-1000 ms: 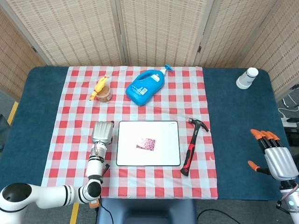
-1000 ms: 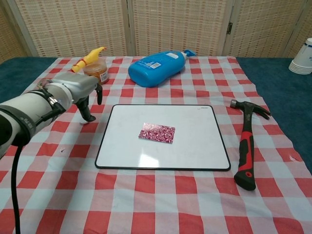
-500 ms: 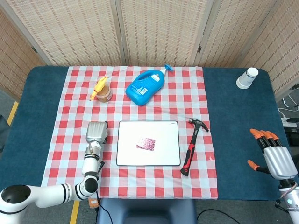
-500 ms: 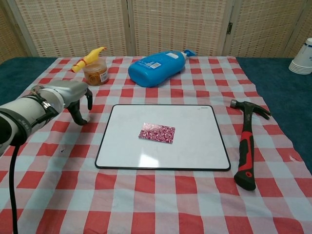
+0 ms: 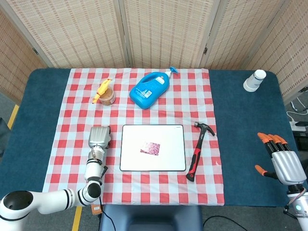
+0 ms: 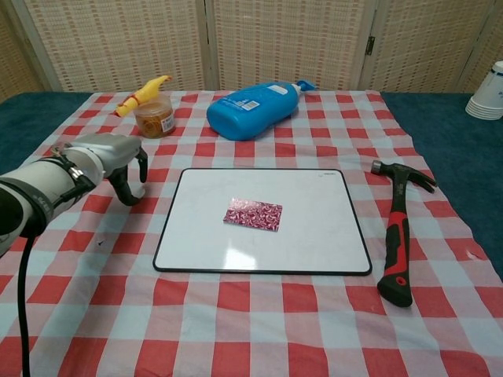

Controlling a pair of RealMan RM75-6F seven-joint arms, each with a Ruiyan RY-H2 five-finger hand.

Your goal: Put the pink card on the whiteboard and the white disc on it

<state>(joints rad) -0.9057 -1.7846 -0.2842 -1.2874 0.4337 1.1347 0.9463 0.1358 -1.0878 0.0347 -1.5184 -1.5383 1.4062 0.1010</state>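
Pink card already on whiteboard. White disc unseen, placement pending. Left robot hand curled beside board, contents untellable; right robot hand released.

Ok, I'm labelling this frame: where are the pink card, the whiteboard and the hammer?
pink card (image 6: pixel 252 214), chest view, card's middle.
whiteboard (image 6: pixel 314 236), chest view, bare white surface.
hammer (image 6: pixel 396 236), chest view, red handle.

Around the whiteboard, the hammer blocks its right side, the blue bottle and small jar stand behind it, while bare cloth lies in front.
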